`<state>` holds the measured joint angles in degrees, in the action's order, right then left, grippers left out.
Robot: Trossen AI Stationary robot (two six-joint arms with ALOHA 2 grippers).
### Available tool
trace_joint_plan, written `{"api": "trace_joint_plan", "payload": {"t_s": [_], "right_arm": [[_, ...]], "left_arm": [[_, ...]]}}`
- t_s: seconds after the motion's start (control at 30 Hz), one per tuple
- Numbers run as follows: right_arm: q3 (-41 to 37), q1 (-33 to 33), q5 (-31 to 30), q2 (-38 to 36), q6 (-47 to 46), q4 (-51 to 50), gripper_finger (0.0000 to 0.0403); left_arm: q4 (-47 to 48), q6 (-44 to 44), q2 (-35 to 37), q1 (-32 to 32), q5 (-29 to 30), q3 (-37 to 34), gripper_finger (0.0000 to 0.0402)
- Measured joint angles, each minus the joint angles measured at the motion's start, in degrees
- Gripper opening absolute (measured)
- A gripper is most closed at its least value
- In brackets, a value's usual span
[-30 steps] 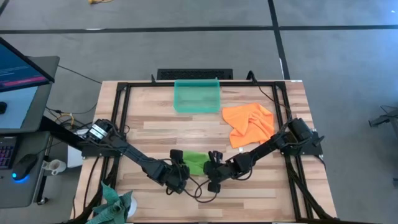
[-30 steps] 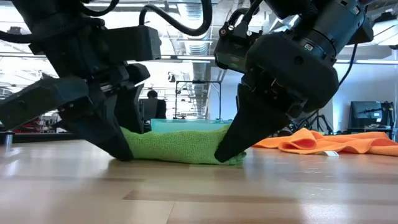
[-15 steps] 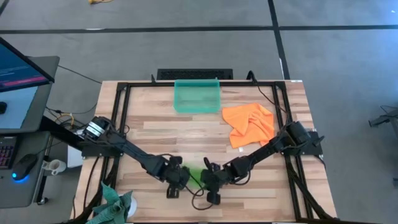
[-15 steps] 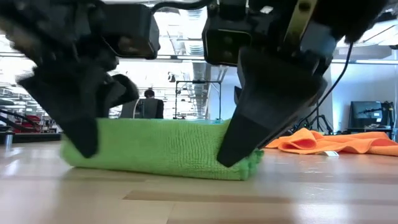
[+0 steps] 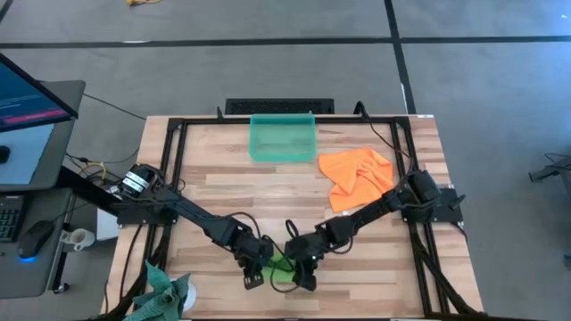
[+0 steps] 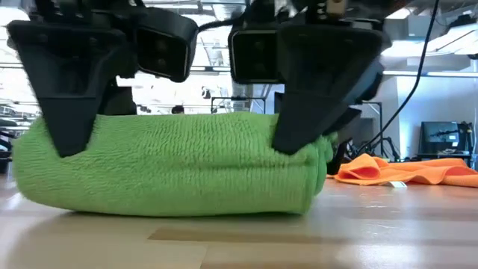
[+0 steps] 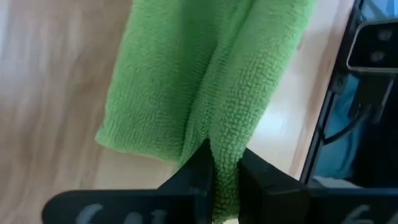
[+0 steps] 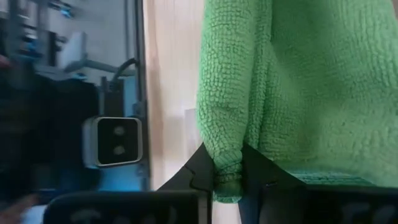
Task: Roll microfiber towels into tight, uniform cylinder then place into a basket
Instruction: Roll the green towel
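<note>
A light wooden plank tabletop [image 5: 232,192] is seen from above, ringed by a black metal frame [image 5: 175,152] that runs along its edges. At the near left corner, a crumpled darker teal-green cloth [image 5: 161,294] is draped partly over the table edge. Just off the left edge, a dark computer monitor with a lit screen [image 5: 27,98] is set beside a black keyboard [image 5: 9,218] and a mouse with a blue glow [image 5: 34,242]. Grey floor tiles with dark seams [image 5: 268,53] are spread beyond the far edge. Across the table, a white and grey room with ceiling pipes [image 6: 224,56] is visible, and a dark screen on a stand [image 6: 438,138] is placed far right.
</note>
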<state>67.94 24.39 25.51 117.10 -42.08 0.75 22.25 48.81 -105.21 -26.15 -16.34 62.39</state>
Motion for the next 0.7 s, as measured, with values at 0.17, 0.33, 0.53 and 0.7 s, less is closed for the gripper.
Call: {"api": "trace_joint_plan", "payload": {"t_s": [0.17,0.33,0.53,0.7], "right_arm": [[0.0,-4.2,8.8,0.4,-6.1,-0.1,0.0054],[-1.0,-7.4,12.8,0.4,-9.4,-0.2,0.0054],[-4.1,-11.0,10.6,0.3,-16.8,0.8,0.0054],[-4.3,-12.4,10.6,1.1,-18.6,1.3,0.0054]], "left_arm": [[0.0,4.6,0.1,1.4,-2.4,-0.1,0.0021],[-0.3,7.1,0.2,1.4,-2.5,0.0,0.0022],[0.3,7.9,0.2,1.4,-1.7,-0.1,0.0023],[0.5,7.6,0.1,1.4,-1.6,-0.1,0.0023]]}}
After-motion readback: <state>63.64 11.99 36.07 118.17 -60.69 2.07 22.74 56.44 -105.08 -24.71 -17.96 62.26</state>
